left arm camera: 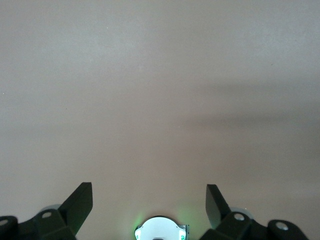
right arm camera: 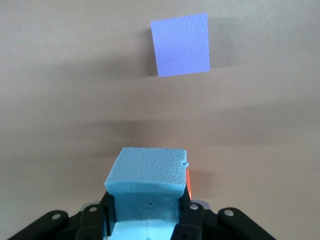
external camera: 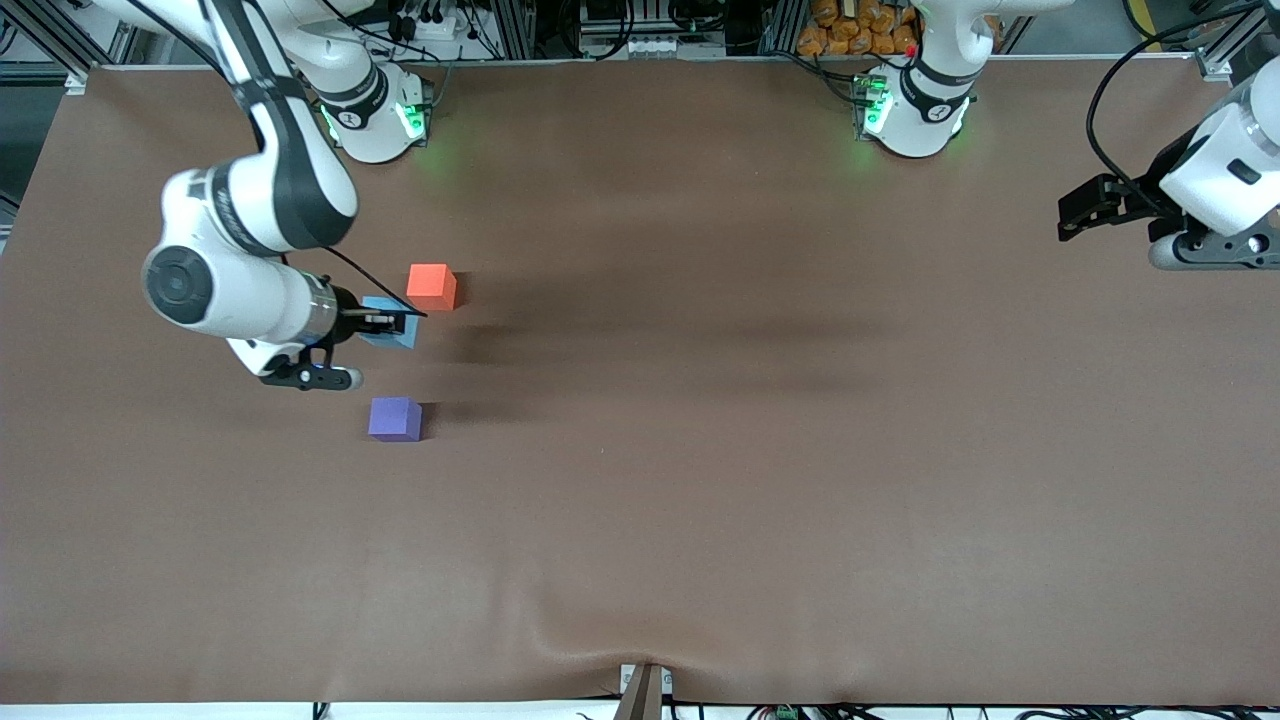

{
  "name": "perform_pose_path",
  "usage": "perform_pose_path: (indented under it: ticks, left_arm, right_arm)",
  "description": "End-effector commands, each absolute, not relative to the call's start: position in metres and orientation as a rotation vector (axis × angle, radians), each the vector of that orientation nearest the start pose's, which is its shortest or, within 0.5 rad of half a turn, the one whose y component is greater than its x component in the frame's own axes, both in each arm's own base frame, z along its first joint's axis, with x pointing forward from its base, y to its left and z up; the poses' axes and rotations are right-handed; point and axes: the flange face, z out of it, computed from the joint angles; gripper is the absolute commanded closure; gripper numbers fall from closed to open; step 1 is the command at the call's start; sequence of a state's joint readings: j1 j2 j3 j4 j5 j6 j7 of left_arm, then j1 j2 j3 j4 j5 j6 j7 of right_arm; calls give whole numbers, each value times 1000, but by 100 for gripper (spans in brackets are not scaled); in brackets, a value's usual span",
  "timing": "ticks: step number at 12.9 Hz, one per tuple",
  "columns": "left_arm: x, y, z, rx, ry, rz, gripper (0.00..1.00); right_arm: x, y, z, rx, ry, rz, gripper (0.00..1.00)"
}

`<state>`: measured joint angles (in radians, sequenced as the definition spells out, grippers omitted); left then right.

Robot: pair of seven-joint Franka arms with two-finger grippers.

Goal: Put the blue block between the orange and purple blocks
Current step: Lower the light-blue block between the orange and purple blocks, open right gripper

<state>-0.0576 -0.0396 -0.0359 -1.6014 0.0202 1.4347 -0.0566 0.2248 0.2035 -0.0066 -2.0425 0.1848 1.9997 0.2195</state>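
While clamped in right gripper (external camera: pixel 400 322) jaws, blue block (external camera: pixel 392 325) seemingly aloft.

A wide table (external camera: pixel 700 480) covered in a plain brown sheet carries everything here. The covering is matte, with a few soft ripples along the edge nearest the front camera.

Two small matte cubes rest directly on it, both toward the right arm's end. Taking the orange block (external camera: pixel 432 286) as the landmark: the purple block (external camera: pixel 395 418) sits well apart from it, nearer to the front camera, with a stretch of table between the two. Each stands flat on one face and casts a soft shadow on the sheet toward the left arm's end.

The two white robot bases stand along the table's edge farthest from the front camera.
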Motion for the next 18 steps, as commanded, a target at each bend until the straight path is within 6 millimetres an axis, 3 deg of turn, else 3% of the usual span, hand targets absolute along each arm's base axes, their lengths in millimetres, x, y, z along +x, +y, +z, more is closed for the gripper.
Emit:
perform_pose_path:
  ticks: [1,7,10,11,15,17,18]
  left_arm:
    - [519,-44,632,-3091,78,193,0]
    - [526,-44,629,-3138,35,160,0]
    - [538,-51,615,-3124,31,172,0]
    - [538,-49,619,-3129,45,139,0]
    - [541,-52,632,-3126,143,64,0]
    - [538,-51,638,-3113,336,48,0]
    - [538,-51,640,-3112,354,44,0]
  right_arm:
    - [535,130,303,-3028,137,406,100]
    - [542,123,266,-3058,129,392,100]
    - [533,123,239,-3066,135,340,100]
    - [529,123,233,-3068,133,332,100]
    - [527,121,216,-3071,140,355,100]
    - [522,123,206,-3075,135,315,100]
    - [522,122,206,-3075,135,314,100]
